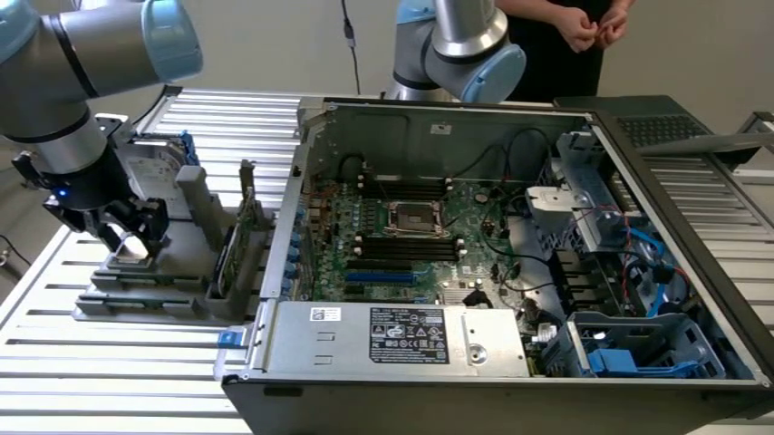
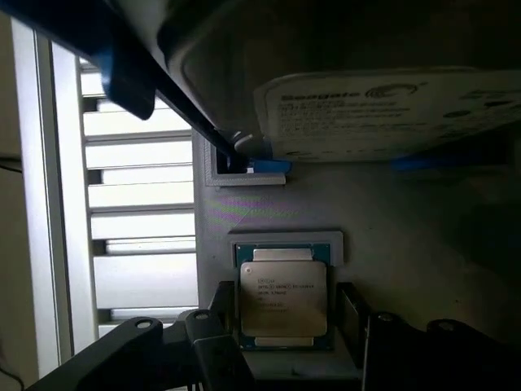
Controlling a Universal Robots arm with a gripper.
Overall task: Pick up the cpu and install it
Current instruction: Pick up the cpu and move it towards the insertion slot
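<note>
Gripper [image 1: 127,231] jaws wide, holding nothing, hangs low over grey holder [image 1: 145,285], at 9 o'clock of the open case [image 1: 436,136] in the exterior view. Cpu [image 2: 282,297] lies flat in a holder pocket, silver lid up, between the fingers [image 2: 207,350]. Gaps show on both sides, so no contact as far as I can tell. Hard drive [image 2: 391,110] stands just beyond it. Socket [image 1: 414,217] at 3 o'clock of gripper, well apart. Cpu probably light, stiff, thin; lid slick, underside likely fragile. Best hold: two opposite edges, square, gentle squeeze, kept level.
</note>
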